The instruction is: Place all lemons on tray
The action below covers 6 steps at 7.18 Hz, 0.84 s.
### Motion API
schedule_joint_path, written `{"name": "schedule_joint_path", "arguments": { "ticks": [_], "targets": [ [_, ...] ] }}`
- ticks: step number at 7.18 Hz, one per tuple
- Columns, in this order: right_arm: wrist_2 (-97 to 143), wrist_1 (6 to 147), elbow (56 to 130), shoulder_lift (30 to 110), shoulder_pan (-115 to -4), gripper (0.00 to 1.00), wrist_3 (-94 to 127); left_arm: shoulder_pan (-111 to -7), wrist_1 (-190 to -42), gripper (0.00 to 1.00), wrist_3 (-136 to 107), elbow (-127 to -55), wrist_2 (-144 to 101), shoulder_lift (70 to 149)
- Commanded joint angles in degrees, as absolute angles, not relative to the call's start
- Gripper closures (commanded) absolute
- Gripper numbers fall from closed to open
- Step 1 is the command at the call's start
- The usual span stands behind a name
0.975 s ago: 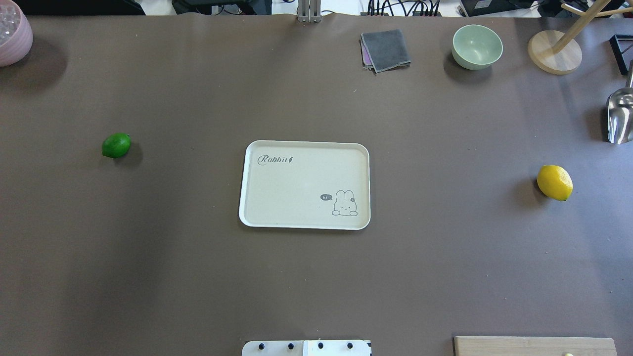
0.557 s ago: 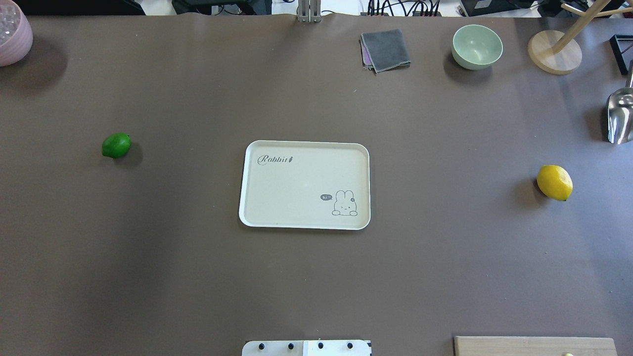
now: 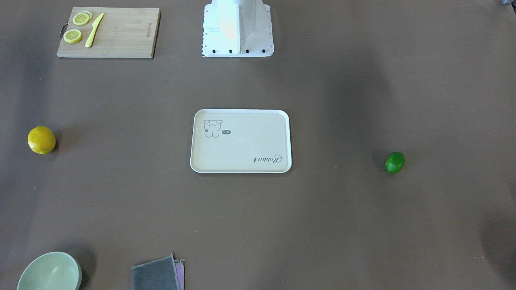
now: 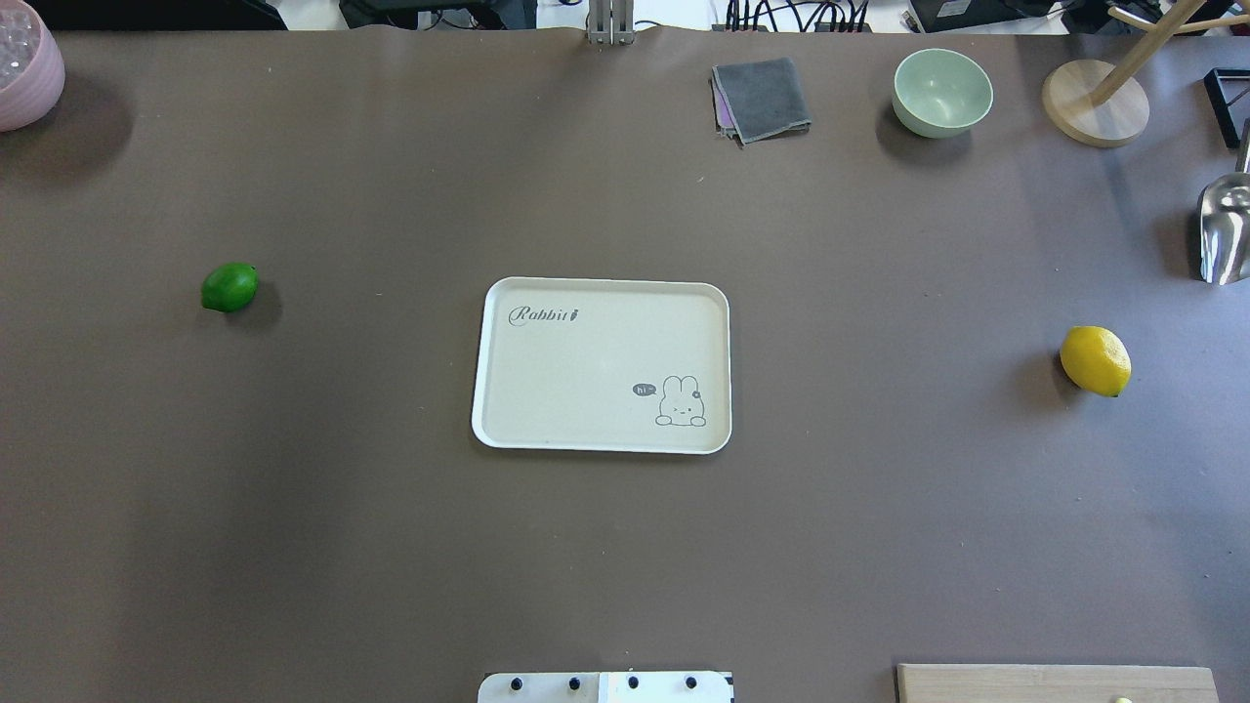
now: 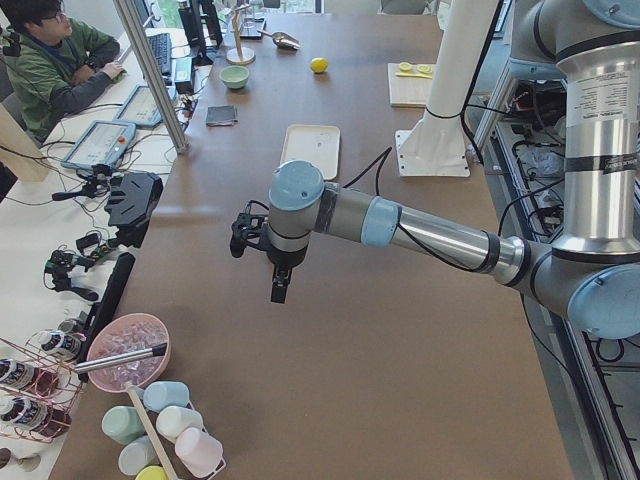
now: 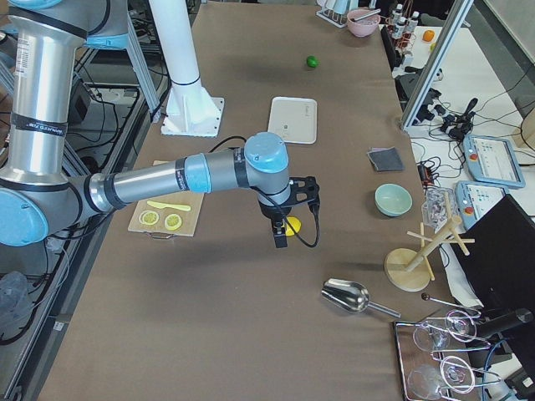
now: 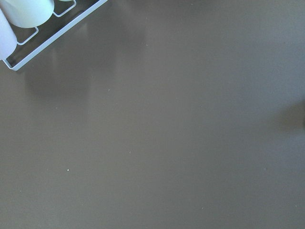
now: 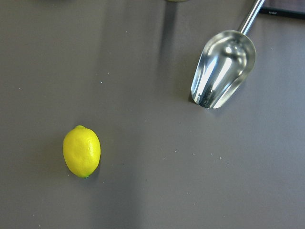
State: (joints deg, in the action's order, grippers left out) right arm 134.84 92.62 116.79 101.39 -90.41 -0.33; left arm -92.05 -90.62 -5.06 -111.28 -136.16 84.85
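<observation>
Two unmoved: green lemon [image 4: 229, 287]; yellow lemon [image 4: 1096, 360]

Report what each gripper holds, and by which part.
Neither lemon is held: the yellow lemon and green lemon lie free on the table. Both grippers are empty; jaw state cannot be told.

The scoop [image 8: 221, 69] is shiny metal, the cutting board [image 3: 108, 32] wood, the green lemon [image 4: 229, 287] glossy.
</observation>
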Motion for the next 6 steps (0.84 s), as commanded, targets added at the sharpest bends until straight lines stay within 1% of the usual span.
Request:
{"name": "schedule_joint_path", "arguments": {
  "ticks": [1, 2, 3, 4, 5, 6],
  "targets": [
    [134.8, 85.2, 116.5, 101.2, -90.4, 0.00, 0.2, -91.9, -102.8, 0.02, -5.3, -107.2, -135.8, 85.5],
    [136.5, 84.6, 115.6, 100.8, -90.5, 0.00, 4.5, -91.9, -106.0, 0.02, -5.2, -103.1, -136.7, 86.5],
    [136.5, 81.6, 115.3, 101.2, -90.8, 0.00, 5.4, -91.9, -108.5, 0.02, -5.0, -102.4, -137.7, 86.7],
    [136.4, 76.6, 112.8, 101.3, -90.8, 0.00, 5.5, -91.9, -112.1, 0.02, -4.7, -101.6, -137.7, 86.8],
    [136.1, 72.9, 112.3, 100.8, -90.7, 0.00, 9.2, -91.9, -116.2, 0.02, -5.2, -100.6, -137.6, 86.6],
    [136.0, 72.3, 112.2, 100.6, -88.7, 0.00, 13.6, -91.8, -119.5, 0.02, -5.4, -100.5, -137.7, 86.1]
  ]
}}
